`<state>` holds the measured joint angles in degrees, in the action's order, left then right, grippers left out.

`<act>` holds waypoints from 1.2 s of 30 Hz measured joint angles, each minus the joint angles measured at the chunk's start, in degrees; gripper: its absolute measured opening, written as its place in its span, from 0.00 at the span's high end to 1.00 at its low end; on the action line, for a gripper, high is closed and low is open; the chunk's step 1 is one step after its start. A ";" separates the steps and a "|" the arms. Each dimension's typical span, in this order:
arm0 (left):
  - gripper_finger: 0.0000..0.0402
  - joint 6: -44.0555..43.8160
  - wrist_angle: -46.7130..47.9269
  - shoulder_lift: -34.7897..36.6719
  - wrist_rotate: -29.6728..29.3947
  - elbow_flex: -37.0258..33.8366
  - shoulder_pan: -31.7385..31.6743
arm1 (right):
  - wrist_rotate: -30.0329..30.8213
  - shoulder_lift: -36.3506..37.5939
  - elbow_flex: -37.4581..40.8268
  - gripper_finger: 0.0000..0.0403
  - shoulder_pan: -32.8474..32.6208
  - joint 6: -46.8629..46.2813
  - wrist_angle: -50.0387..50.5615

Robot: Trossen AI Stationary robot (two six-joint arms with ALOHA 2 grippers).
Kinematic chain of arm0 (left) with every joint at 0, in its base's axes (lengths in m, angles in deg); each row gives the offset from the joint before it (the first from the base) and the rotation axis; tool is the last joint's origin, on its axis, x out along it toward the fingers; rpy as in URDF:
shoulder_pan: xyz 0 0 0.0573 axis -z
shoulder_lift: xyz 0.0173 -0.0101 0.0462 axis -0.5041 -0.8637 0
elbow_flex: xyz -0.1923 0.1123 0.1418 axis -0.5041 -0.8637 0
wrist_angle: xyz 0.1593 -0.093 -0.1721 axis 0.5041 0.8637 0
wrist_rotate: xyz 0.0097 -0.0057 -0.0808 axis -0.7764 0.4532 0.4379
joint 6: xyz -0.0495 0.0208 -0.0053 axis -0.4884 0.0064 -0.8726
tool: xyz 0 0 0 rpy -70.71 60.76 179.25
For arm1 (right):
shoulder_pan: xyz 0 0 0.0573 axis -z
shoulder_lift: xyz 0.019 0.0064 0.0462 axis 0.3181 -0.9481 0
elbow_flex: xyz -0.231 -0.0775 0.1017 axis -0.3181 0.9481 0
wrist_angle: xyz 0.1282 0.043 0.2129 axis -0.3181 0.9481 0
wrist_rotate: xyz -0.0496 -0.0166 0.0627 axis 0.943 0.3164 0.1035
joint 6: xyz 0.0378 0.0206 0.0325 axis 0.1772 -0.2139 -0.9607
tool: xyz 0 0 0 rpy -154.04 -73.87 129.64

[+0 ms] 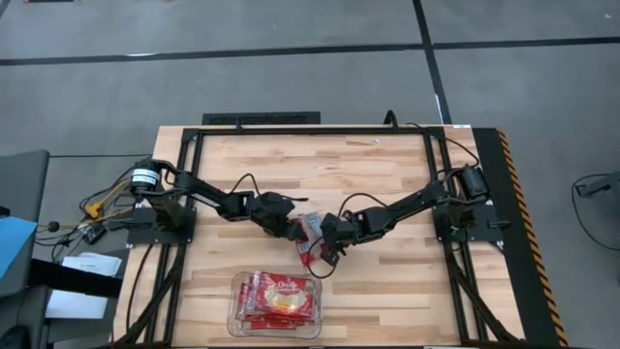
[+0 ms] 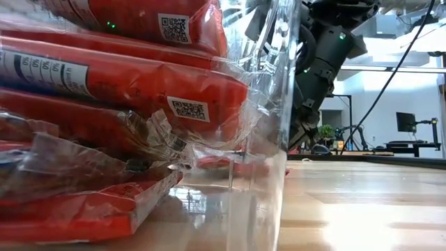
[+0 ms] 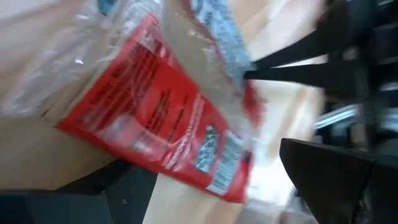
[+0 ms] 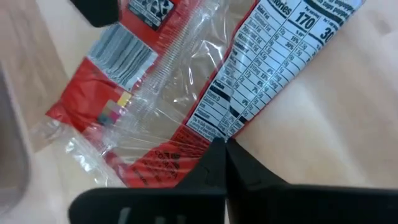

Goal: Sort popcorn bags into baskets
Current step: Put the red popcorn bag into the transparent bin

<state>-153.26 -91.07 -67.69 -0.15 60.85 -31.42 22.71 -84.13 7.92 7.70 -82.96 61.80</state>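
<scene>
My right gripper sat at the middle of the surface with its jaws closed on the edge of one popcorn bag; in my right wrist view the two dark tips met right at the packet's border, beside the nutrition panel. The packet's long axis ran slantwise away from those jaws toward my left gripper, which was just beside it on the other side. My left jaws were open; the left wrist view showed the bag lying between the fingers, tilted.

From this grip, the basket lay toward the near edge of the surface and a little to my left, near but apart from the held packet. It already held a stack of red packets, piled high against the clear wall. I judged the coming move turned on letting go with my right gripper and handling the bag further at the middle of the surface.
</scene>
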 joint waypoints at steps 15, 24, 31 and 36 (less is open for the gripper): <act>0.43 -4.40 -8.91 0.12 -1.81 0.12 -0.09 | 4.43 2.46 -5.03 0.98 0.13 6.37 6.55; 0.94 -2.90 -10.50 0.35 -3.65 0.12 -0.09 | 3.97 6.49 -4.93 0.87 -0.06 6.80 8.91; 0.92 2.90 -11.58 3.46 -5.24 1.12 -0.09 | 4.32 18.43 -4.97 0.54 1.35 8.21 16.57; 0.96 19.93 -10.95 10.52 -4.51 4.65 0.45 | 6.24 28.06 -4.97 0.35 1.00 8.79 17.29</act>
<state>-133.33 -102.02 -57.17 -4.66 65.49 -30.97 28.95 -56.08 2.95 8.69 -74.16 79.09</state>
